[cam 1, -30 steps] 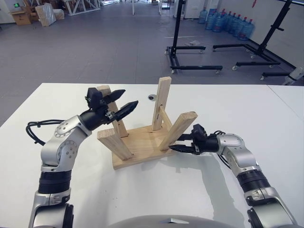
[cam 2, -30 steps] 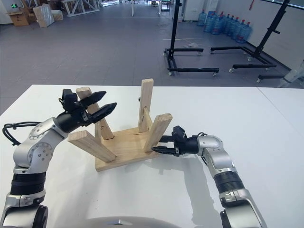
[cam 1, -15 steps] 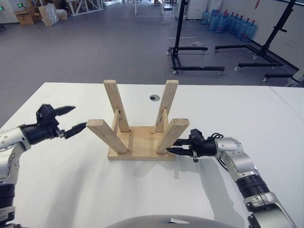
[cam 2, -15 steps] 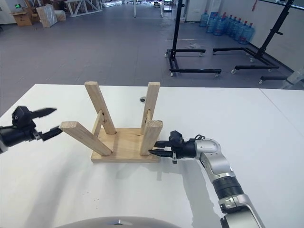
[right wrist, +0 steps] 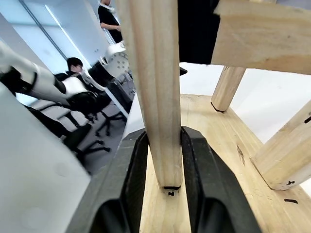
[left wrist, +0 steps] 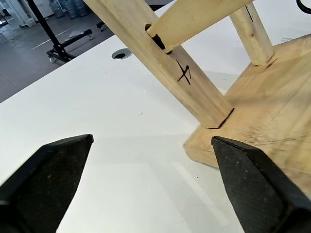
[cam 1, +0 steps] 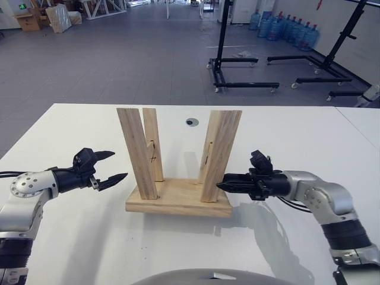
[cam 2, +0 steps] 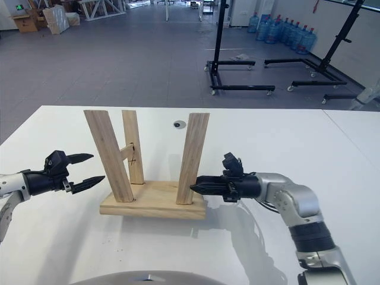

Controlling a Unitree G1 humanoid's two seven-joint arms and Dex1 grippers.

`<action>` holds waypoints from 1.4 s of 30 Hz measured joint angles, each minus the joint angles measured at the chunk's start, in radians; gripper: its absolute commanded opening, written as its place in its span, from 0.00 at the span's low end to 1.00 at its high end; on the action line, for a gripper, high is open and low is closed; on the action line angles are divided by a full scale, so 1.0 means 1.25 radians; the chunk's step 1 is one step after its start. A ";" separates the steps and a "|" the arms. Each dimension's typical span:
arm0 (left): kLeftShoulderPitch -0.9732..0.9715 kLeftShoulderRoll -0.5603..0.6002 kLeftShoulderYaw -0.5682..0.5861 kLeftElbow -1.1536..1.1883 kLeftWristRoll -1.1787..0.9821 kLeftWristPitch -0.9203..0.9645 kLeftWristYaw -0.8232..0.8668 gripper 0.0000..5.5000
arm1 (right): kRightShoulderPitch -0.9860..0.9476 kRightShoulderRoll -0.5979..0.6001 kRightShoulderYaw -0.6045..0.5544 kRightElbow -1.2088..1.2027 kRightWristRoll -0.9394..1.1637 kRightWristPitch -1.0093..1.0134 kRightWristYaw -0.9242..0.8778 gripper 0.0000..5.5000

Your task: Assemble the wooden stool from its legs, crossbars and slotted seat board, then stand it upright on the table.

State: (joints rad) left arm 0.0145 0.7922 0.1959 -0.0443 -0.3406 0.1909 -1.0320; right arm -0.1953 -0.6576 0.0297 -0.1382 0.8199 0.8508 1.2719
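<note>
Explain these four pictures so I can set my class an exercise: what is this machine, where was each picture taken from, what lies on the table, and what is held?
This is a humanoid robot with two arms, each ending in two-fingered jaws. The two wide pictures come from twin cameras in its head, looking down over the arms. The two close-ups come from cameras on its wrists. On the white table a wooden stool is held upside down: seat tilted, legs pointing up, a crossbar joining two of them. The right arm's jaws are closed around one leg, just above the seat. The left arm's jaws are open, hold nothing, and hover beside the stool without touching it.
</note>
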 measured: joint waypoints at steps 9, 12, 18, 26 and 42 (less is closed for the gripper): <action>0.085 -0.091 0.023 -0.205 -0.065 0.049 0.125 0.81 | -0.049 -0.037 -0.154 0.096 0.238 0.456 -0.195 0.17; 0.086 -0.108 0.003 -0.246 -0.067 0.052 0.144 0.81 | -0.067 -0.040 -0.155 0.133 0.237 0.483 -0.211 0.17; 0.069 -0.121 -0.017 -0.257 -0.071 0.063 0.155 0.81 | -0.197 -0.076 -0.021 0.298 0.119 0.390 -0.077 0.17; -0.018 -0.116 -0.076 -0.202 -0.065 0.067 0.106 0.81 | -0.252 -0.067 0.023 0.414 0.006 0.232 0.002 0.38; -0.076 0.030 -0.032 -0.066 -0.032 -0.017 -0.056 0.81 | -0.007 0.032 -0.254 0.159 0.037 0.060 -0.212 0.39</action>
State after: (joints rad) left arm -0.0809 0.8299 0.1560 -0.1270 -0.3804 0.1700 -1.1025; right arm -0.2040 -0.6175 -0.2884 0.0605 0.8663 0.9257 1.0073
